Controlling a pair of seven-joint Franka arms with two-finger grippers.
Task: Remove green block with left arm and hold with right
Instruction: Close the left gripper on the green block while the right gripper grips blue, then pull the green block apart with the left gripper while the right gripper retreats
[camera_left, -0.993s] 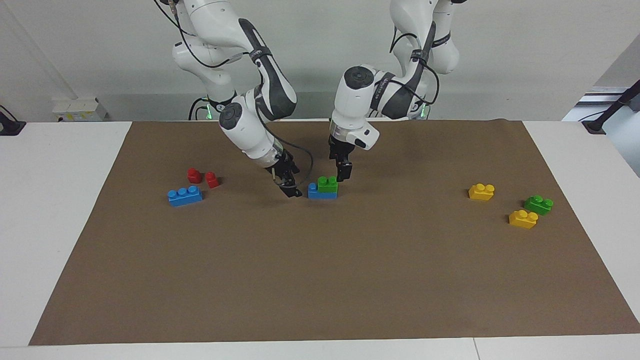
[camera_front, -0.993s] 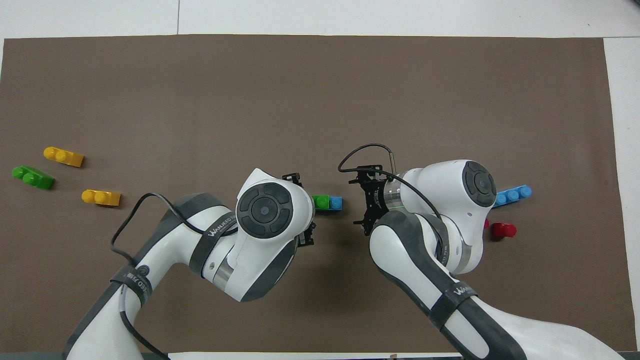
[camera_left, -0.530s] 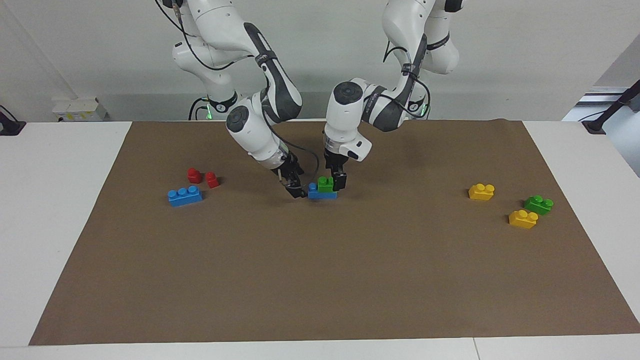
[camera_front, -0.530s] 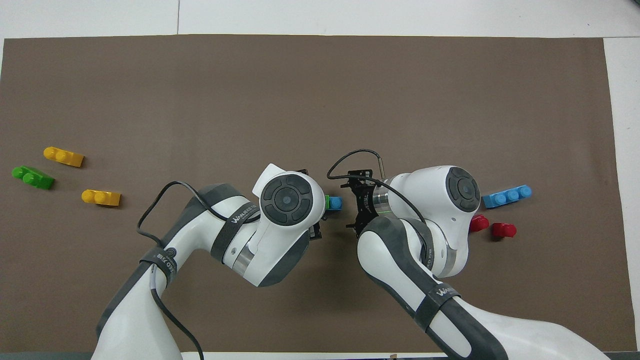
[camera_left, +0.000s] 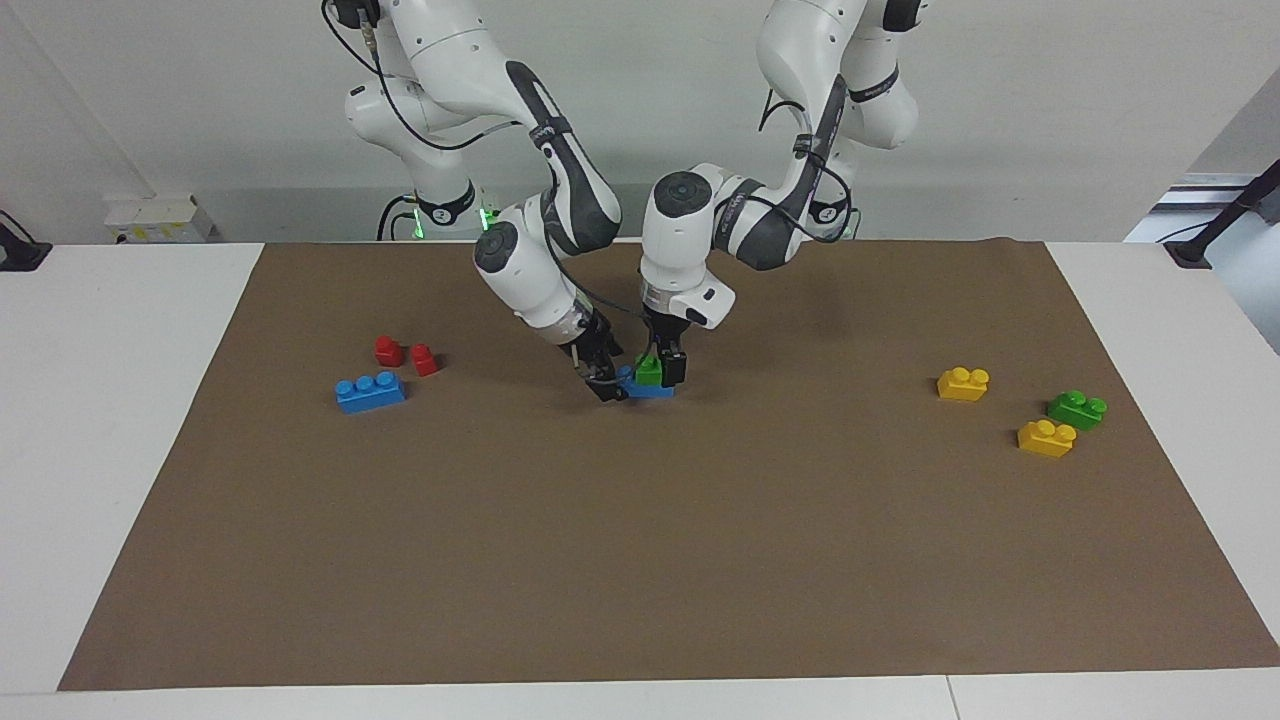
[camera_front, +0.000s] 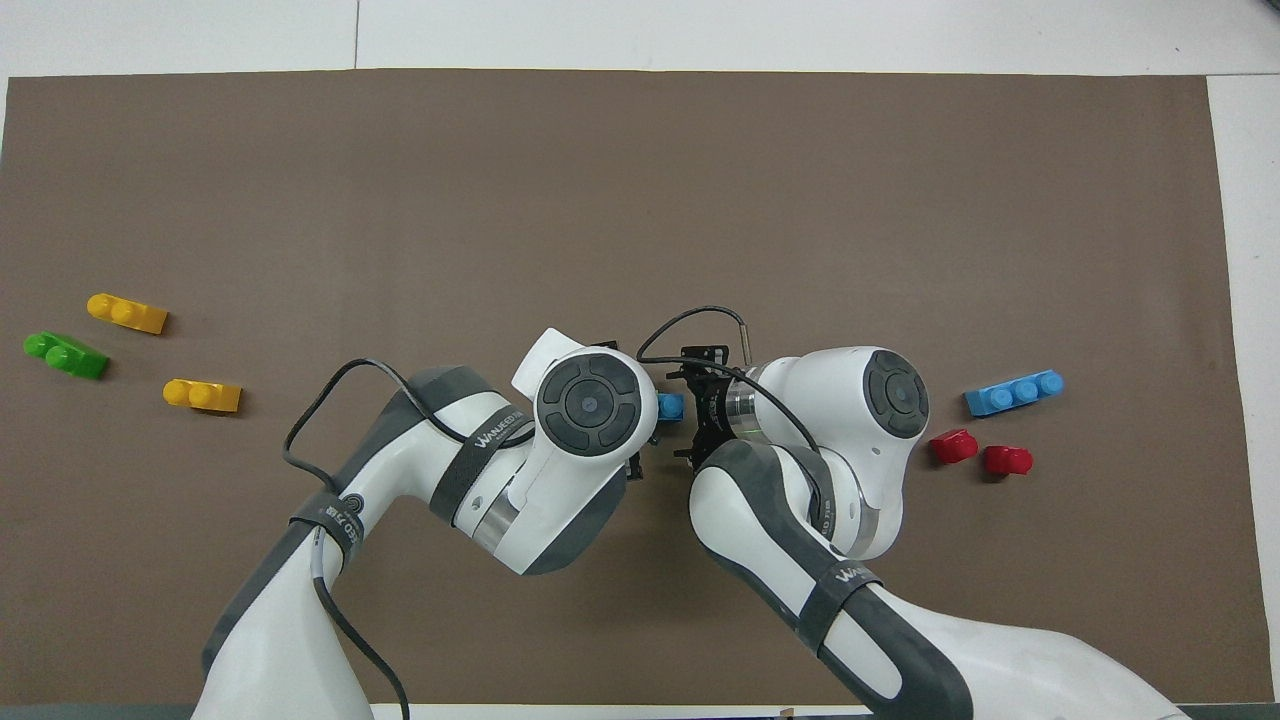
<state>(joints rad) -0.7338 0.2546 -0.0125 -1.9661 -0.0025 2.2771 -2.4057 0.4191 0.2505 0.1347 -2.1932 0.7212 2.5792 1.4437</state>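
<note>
The green block (camera_left: 648, 371) sits on a blue brick (camera_left: 646, 389) in the middle of the brown mat (camera_left: 640, 560). My left gripper (camera_left: 662, 365) is open and down over the green block, with one finger (camera_left: 675, 367) beside it on the side toward the left arm's end. My right gripper (camera_left: 604, 384) is open and low at the blue brick's end toward the right arm's end. In the overhead view the left wrist hides the green block. Only the blue brick's tip (camera_front: 670, 406) shows there, in front of the right gripper (camera_front: 689, 412).
A blue three-stud brick (camera_left: 370, 391) and two red pieces (camera_left: 389, 351) (camera_left: 424, 359) lie toward the right arm's end. Two yellow bricks (camera_left: 963, 383) (camera_left: 1046, 438) and a darker green brick (camera_left: 1077, 409) lie toward the left arm's end.
Both grippers closed in on the stacked bricks. The left one came down around the green block and the right one moved up to the blue brick's end. The bricks stayed put.
</note>
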